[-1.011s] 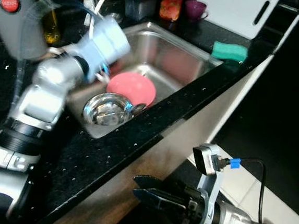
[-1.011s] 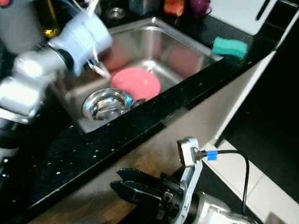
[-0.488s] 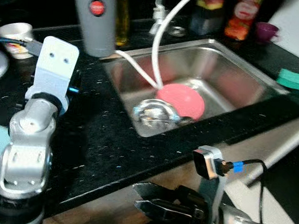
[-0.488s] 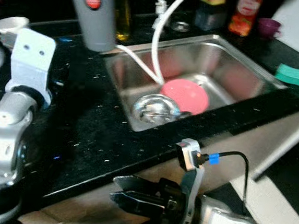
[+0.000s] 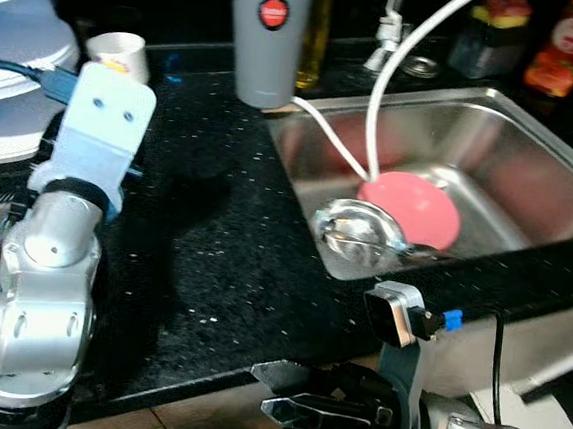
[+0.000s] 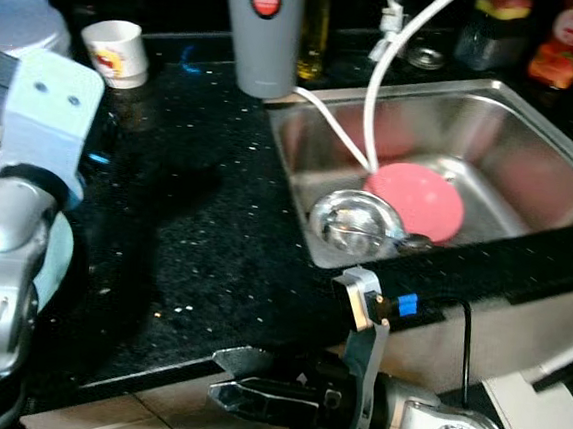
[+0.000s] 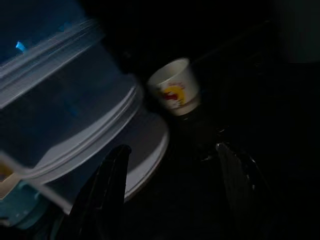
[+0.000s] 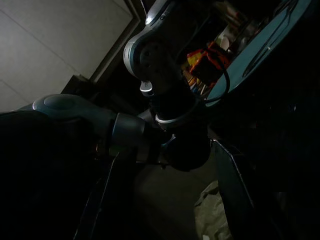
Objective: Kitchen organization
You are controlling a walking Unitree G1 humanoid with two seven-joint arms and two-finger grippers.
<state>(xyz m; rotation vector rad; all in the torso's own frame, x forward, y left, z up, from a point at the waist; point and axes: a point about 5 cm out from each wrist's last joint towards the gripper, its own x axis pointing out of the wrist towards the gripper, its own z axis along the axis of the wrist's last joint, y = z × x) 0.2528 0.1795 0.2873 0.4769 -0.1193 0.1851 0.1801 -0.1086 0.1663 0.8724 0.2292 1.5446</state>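
So the left gripper (image 7: 170,195) is up over the black counter (image 5: 212,258) near its back left corner, fingers spread wide with nothing between them; a small white cup (image 7: 175,93) sits just past the tips, beside a stack of pale plastic tubs. The right gripper (image 6: 250,397) is held up at the counter's front edge, fingers apart and empty too (its wrist view is really dark). In the sink (image 5: 535,126), a pink bowl (image 5: 413,206) lies touching a steel bowl (image 5: 360,231) by the front wall, well apart from both grippers.
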